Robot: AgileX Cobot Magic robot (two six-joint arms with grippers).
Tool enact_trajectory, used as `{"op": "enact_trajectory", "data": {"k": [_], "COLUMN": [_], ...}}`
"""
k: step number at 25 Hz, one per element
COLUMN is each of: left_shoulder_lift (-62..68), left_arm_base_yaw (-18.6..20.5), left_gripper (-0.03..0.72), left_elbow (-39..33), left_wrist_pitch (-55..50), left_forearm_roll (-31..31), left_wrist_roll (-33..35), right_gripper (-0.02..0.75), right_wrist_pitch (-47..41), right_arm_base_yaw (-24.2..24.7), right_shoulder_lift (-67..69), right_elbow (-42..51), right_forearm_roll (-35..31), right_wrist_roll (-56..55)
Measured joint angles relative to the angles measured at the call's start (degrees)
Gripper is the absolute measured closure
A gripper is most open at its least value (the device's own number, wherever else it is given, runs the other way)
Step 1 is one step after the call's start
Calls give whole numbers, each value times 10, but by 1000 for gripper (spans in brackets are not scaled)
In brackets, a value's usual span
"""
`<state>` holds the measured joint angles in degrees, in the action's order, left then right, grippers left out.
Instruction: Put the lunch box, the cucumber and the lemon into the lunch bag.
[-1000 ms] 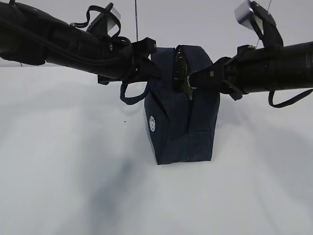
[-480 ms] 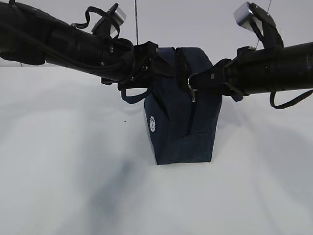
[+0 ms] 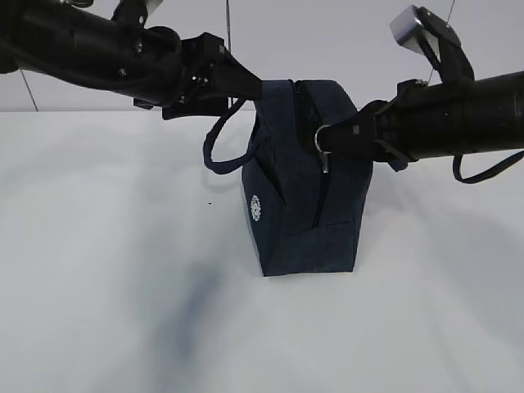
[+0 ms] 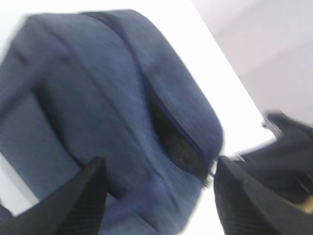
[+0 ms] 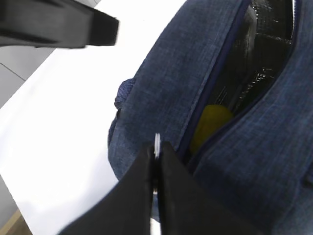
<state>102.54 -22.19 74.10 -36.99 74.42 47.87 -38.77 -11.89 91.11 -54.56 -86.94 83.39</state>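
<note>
The lunch bag [image 3: 303, 184] is seen upright at the middle of the white table [image 3: 106, 270], its long axis running away from the exterior camera and its narrow end, with the zipper [image 3: 321, 192] coming down it, turned toward that camera. The top seam is partly parted, and the lemon [image 5: 210, 125] is glimpsed inside against the black lining; the lunch box and the cucumber cannot be made out. The silver ring pull [image 3: 320, 139] is pinched by the right gripper [image 3: 332, 141], its jaws fully closed on it. The left gripper [image 3: 246, 86] is spread wide and holds nothing, poised just beside the bag's upper left edge above the drooping loop handle [image 3: 225, 147]. With the bag unbraced, it could be dragged or tipped by any further tug on the pull, and the zipper could snag on slack fabric.
</note>
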Motion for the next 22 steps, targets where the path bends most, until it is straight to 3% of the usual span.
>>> {"op": "enact_trajectory", "data": {"k": [6, 12, 16, 22], "left_shoulder_lift": [-14, -23, -27, -27], "left_arm_base_yaw": [-22, -32, -46, -96], "left_gripper": [193, 193, 193, 193], "left_elbow": [-6, -56, -84, -90], "left_wrist_pitch": [-54, -58, -22, 73], "left_forearm_roll": [-34, -53, -53, -41], "left_wrist_roll": [-8, -21, -22, -22], "right_gripper": [731, 731, 731, 731], "right_wrist_pitch": [0, 3, 3, 3], "right_arm_base_yaw": [0, 0, 0, 0], "right_shoulder_lift": [0, 0, 0, 0], "right_elbow": [0, 0, 0, 0], "right_forearm_roll": [1, 1, 0, -10], "right_wrist_roll": [-1, -1, -1, -1]}}
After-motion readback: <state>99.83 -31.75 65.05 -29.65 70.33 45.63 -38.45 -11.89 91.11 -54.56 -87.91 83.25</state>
